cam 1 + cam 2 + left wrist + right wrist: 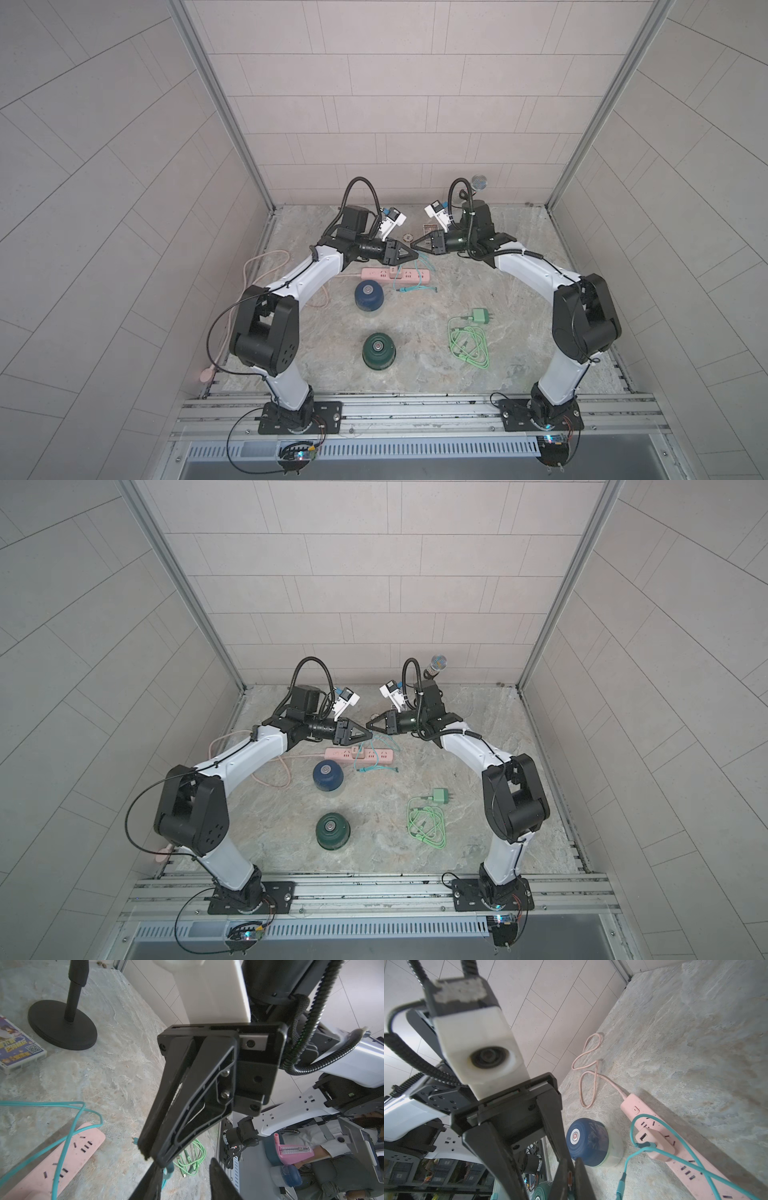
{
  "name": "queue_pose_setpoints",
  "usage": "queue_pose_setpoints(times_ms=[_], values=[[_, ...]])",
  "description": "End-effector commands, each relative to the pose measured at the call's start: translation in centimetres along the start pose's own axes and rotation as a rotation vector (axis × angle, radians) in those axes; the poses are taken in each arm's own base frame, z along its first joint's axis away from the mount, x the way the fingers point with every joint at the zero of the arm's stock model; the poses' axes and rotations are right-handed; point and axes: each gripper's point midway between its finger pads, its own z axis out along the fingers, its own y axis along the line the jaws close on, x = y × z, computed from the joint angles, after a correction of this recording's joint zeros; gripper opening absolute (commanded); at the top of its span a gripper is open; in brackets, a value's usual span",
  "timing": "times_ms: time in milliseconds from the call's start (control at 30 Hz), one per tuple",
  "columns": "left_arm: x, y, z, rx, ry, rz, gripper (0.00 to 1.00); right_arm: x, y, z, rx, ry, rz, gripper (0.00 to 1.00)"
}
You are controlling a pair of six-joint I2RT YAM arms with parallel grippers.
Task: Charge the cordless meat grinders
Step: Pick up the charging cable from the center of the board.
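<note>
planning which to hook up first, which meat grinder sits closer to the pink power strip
The dark blue meat grinder: it stands close beside the pink power strip, while the dark green meat grinder stands farther off, toward the arm bases.

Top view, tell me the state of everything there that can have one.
Blue grinder: upright, no cable attached.
Green grinder: upright, no cable attached.
Power strip: pink adapter plugged in.
Teal cable: plugged into adapter.
Green charger: unplugged.
Left pincer: open.
Right pincer: shut on teal cable.
</note>
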Motion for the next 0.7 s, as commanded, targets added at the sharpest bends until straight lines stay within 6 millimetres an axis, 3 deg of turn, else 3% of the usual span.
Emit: queue_pose_setpoints(times_ms=[0,200,333,667], values=[[-0.9,-0.1,0.4,0.043,-0.038,0.021,0.37,-1.1,1.4,0.3,-0.062,-0.027,-0.014,0.05],[-0.2,1.1,0.4,-0.020,-0.001,0.022,0.37,-1.1,1.8,0.7,-0.091,-0.027,-0.004,0.05],[-1.2,0.4,0.3,0.017,-0.024,0.018,0.35,-0.8,1.6,0.7,-0.093,-0.020,0.004,0.05],[-2.1,-0.8,0.2,0.071,-0.032,-0.021,0.10,-0.4,1.0,0.6,-0.040,-0.001,-0.015,0.09]])
